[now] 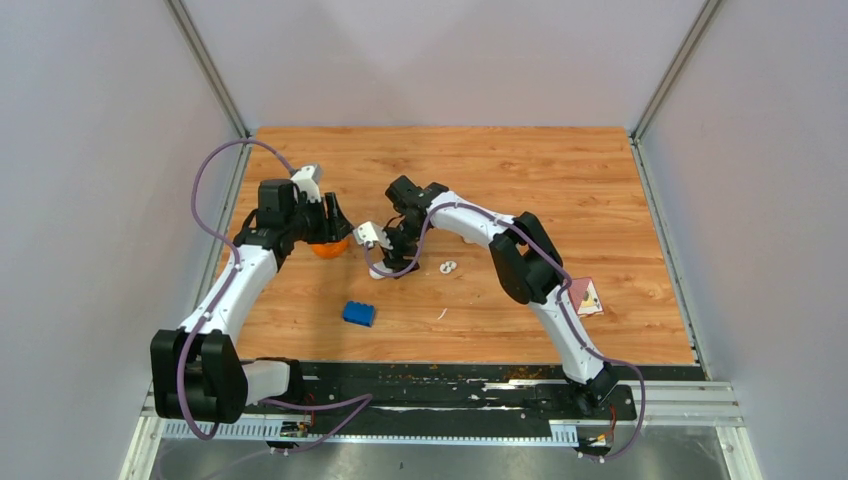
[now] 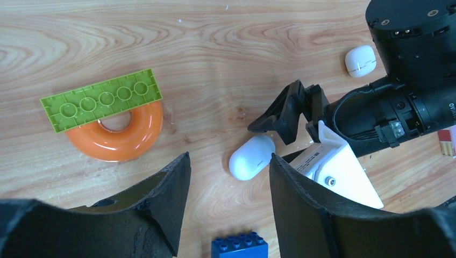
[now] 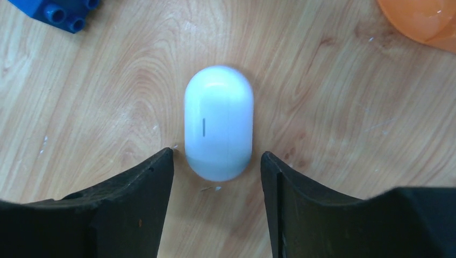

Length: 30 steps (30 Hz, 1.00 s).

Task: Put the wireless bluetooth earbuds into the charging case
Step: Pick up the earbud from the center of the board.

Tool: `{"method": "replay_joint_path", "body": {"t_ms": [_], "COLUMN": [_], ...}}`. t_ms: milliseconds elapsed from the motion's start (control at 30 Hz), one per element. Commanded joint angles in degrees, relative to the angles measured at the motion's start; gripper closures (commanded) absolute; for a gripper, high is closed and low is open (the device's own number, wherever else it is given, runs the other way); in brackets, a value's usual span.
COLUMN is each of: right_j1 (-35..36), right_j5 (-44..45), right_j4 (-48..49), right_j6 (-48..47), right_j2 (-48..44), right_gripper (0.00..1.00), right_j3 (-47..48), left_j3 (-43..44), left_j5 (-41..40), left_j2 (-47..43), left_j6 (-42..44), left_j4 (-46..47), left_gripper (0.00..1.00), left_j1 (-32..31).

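The charging case (image 3: 219, 122) is a closed white capsule lying flat on the wood. My right gripper (image 3: 216, 153) is open, one finger on each side of the case's near end, not touching it. In the left wrist view the case (image 2: 251, 157) lies just past my left gripper (image 2: 228, 157), which is open and empty. The right gripper (image 2: 271, 131) reaches down next to the case there. Small white earbuds (image 2: 360, 61) lie together beyond it, also in the top view (image 1: 448, 266). The right gripper (image 1: 392, 258) partly hides the case in the top view.
An orange ring (image 2: 115, 137) with a green stud plate (image 2: 102, 105) on it lies by the left gripper (image 1: 332, 222). A blue toy brick (image 1: 359, 313) sits nearer the bases. A small card (image 1: 588, 297) lies right. A white speck (image 1: 441, 314) lies by the brick.
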Motion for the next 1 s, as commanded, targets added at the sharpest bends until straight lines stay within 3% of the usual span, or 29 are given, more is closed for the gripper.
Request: {"method": "replay_joint_path", "body": {"t_ms": [0,100,267,433,500,767,967], "right_j1": [0.2,0.1,0.2,1.0,1.2,1.4,2.0], "right_j5": [1.0,1.1,1.2,2.2,2.0,1.9,2.0], "right_j4": [-10.7,-12.8,-4.5,1.8,3.5,3.6,4.9], "right_j6": [-3.1,-3.8,6.0,10.9,11.9,11.6,11.6], "right_j2": [1.6,0.7,0.3,0.4,0.5,-1.0,-2.8], "right_gripper": [0.38,0.35,0.03,0.01,0.07,0.44,0.52], "right_j3": [2.6,2.1,1.2,-0.1,-0.9,-3.7,-6.3], "left_j3": [0.5,0.3,0.7,1.4,1.5,1.9,-0.1], "left_j5": [0.3,0.6,0.6,0.4,0.2,-1.3,-2.9], "left_j2": [-1.7,-1.5,-1.5,-1.8,-1.8,-2.2,-1.1], "left_j6": [0.5,0.3,0.3,1.0,1.1,1.7,-1.1], "left_j4": [0.7,1.2,0.7,-0.4,-0.6,-1.1,0.5], "left_gripper": [0.37,0.37,0.37,0.37,0.37,0.37,0.34], "left_j1": [0.3,0.3,0.3,0.3,0.3,0.5,1.3]}}
